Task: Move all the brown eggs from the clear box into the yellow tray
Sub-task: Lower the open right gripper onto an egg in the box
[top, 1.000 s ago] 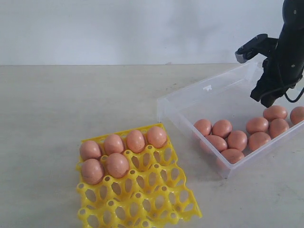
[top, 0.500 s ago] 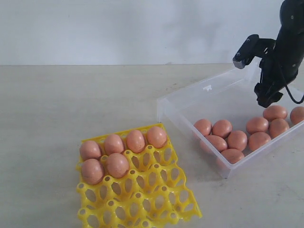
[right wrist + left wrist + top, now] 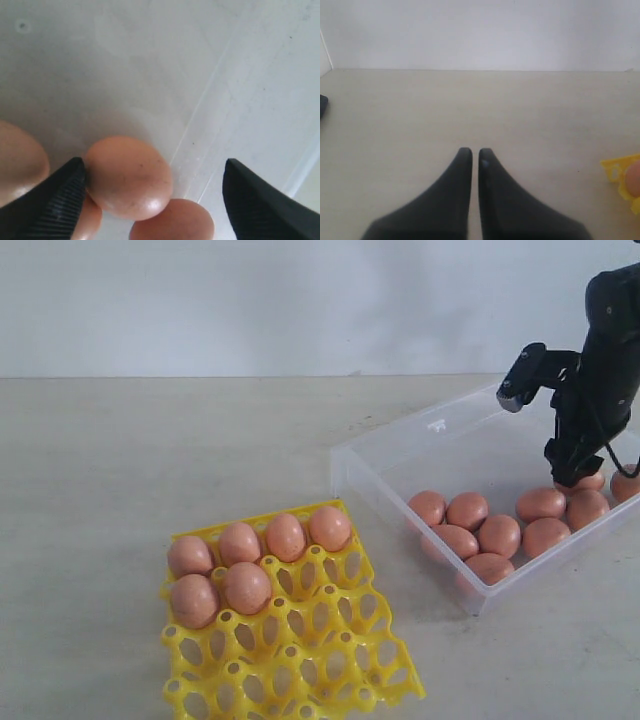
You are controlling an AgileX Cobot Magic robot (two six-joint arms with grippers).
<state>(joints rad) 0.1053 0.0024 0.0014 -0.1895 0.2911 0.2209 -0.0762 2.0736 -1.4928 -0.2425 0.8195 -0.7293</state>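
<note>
The yellow tray (image 3: 300, 650) lies at the front left with several brown eggs (image 3: 240, 543) in its back cups. Several more brown eggs (image 3: 499, 535) lie along the near side of the clear box (image 3: 440, 445) on the right. My right gripper (image 3: 575, 475) is down inside the box at its far right end. In the right wrist view, the right gripper (image 3: 153, 167) is open wide around one egg (image 3: 130, 177), which touches one finger (image 3: 60, 200) and stands apart from the other. My left gripper (image 3: 475, 152) is shut over bare table, empty.
In the left wrist view, a corner of the tray (image 3: 616, 172) with one egg (image 3: 634, 180) shows at the edge. More eggs (image 3: 172, 220) crowd close round the one between the right fingers. The box's far wall (image 3: 470, 405) stands just behind the right arm.
My right gripper has come down into the clear box onto the eggs at its right end, and its jaws have opened. The tray and its eggs have not moved.
</note>
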